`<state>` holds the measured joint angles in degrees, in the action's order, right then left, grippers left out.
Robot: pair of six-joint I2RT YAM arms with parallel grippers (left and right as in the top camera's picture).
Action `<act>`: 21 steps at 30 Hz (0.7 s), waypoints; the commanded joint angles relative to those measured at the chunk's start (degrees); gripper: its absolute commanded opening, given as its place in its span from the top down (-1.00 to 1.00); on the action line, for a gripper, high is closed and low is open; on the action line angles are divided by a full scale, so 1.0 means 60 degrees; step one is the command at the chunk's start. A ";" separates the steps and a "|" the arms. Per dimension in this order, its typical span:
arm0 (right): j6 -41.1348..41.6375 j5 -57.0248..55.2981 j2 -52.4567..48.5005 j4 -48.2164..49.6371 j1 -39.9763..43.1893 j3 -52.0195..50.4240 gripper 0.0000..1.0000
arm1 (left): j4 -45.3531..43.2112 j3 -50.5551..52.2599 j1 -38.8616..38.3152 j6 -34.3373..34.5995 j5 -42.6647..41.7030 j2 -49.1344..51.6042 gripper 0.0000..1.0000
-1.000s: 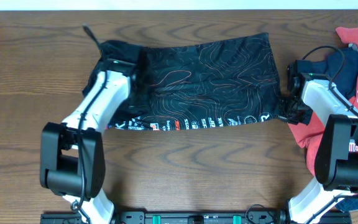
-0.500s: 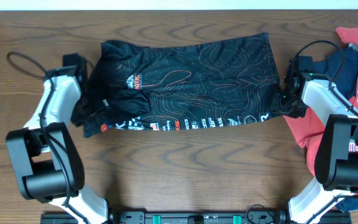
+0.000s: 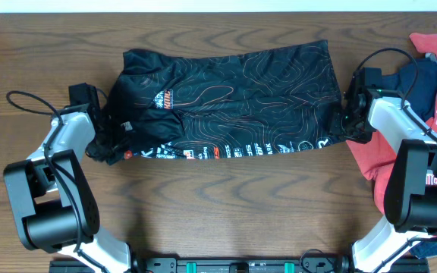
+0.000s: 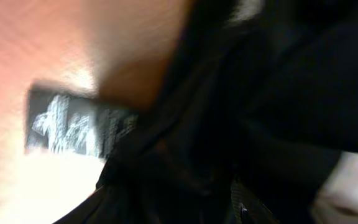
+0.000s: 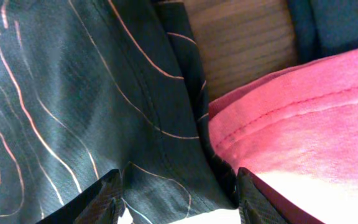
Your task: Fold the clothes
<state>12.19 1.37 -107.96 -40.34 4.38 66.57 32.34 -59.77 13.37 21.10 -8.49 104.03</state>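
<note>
The black jersey (image 3: 234, 91) with thin orange lines lies flat across the middle of the table, its row of white logos along the near edge. My left gripper (image 3: 103, 140) sits low at the jersey's left edge. In the left wrist view, blurred dark cloth (image 4: 260, 93) fills the right part of the picture and hides the jaws. My right gripper (image 3: 345, 121) is at the jersey's right edge. In the right wrist view its fingers (image 5: 107, 199) stand apart, with the jersey's hem (image 5: 166, 155) lying loose between them. A red T-shirt (image 3: 370, 159) and a navy one (image 3: 419, 83) are heaped at the far right.
The red T-shirt (image 5: 303, 106) lies right beside my right gripper's outer finger, with bare wood (image 5: 247, 43) above it. A small printed tag (image 4: 73, 124) shows at the jersey's left edge. A black cable (image 3: 29, 98) loops out to the left of my left arm.
My left arm has swung down to the jersey's left edge, where its gripper is closing on the cloth. My right gripper has opened where it was.
</note>
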 commanded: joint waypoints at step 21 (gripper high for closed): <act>0.1224 -0.1858 -0.0029 -0.3107 -0.0044 -0.0044 0.98 | 0.3202 0.0277 0.1005 -0.0510 0.0539 0.0240 0.88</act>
<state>16.36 -4.10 -107.96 -57.43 4.27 66.52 50.06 -59.27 17.58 18.00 -8.36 104.40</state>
